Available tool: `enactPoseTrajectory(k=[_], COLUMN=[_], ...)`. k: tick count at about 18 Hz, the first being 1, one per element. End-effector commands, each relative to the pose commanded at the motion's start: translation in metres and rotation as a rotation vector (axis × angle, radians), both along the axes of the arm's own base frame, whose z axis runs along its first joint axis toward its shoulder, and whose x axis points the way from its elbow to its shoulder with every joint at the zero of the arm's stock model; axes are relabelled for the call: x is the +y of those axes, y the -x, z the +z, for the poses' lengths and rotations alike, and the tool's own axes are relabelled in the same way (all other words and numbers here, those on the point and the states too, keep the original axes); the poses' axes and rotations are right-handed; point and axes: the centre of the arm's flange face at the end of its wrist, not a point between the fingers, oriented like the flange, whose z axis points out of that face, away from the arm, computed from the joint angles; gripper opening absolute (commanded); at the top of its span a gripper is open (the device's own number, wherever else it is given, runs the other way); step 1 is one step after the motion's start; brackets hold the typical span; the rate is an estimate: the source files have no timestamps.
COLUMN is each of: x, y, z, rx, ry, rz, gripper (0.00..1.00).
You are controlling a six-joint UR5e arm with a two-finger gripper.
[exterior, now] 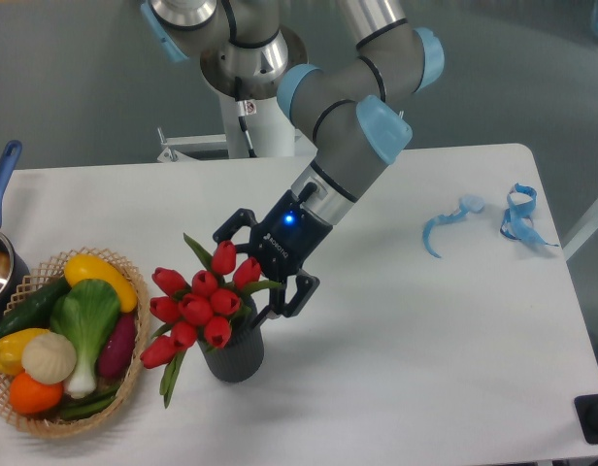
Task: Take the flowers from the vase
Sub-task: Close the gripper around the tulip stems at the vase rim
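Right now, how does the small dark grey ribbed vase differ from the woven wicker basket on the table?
The small dark grey ribbed vase is a narrow upright cylinder; the woven wicker basket is wide, shallow and tan. The vase holds red artificial tulips; the basket holds colourful plastic vegetables. The open gripper is at the vase's tulips, not the basket. Both stand on the white table.

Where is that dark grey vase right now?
The vase stands on the white table toward the lower left of the picture, holding the red flowers, just right of the basket of vegetables.
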Motion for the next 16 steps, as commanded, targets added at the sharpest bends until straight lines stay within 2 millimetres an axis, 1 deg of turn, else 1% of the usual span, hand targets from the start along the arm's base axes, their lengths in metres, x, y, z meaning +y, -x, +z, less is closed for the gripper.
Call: enactPoseTrajectory(k=[2, 6, 7, 8, 10, 11, 12, 13, 14, 15, 16], x=[0.005, 0.008, 0.008, 0.008, 0.008, 0.008, 0.008, 0.008, 0.008, 0.008, 0.008], y=[-0.006, -0.01, -0.011, -0.011, -0.009, -0.009, -0.009, -0.008, -0.008, -0.007, -0.007], z=[-0.001, 0.0, 0.001, 0.002, 0.005, 0.006, 0.009, 0.013, 0.013, 0.015, 0.017], rx=[0.009, 0.011, 0.012, 0.014, 0.018, 0.017, 0.016, 0.014, 0.006, 0.001, -0.002], ry=[-0.007, -0.009, -0.01, -0.011, -0.016, -0.016, -0.016, -0.016, -0.013, -0.011, -0.01], rz=[-0.013, -0.02, -0.021, -0.021, -0.019, -0.018, -0.013, -0.007, 0.0, 0.007, 0.012], gripper=[1.0, 1.0, 0.94, 0.79, 0.57, 0.51, 0.48, 0.42, 0.38, 0.35, 0.35])
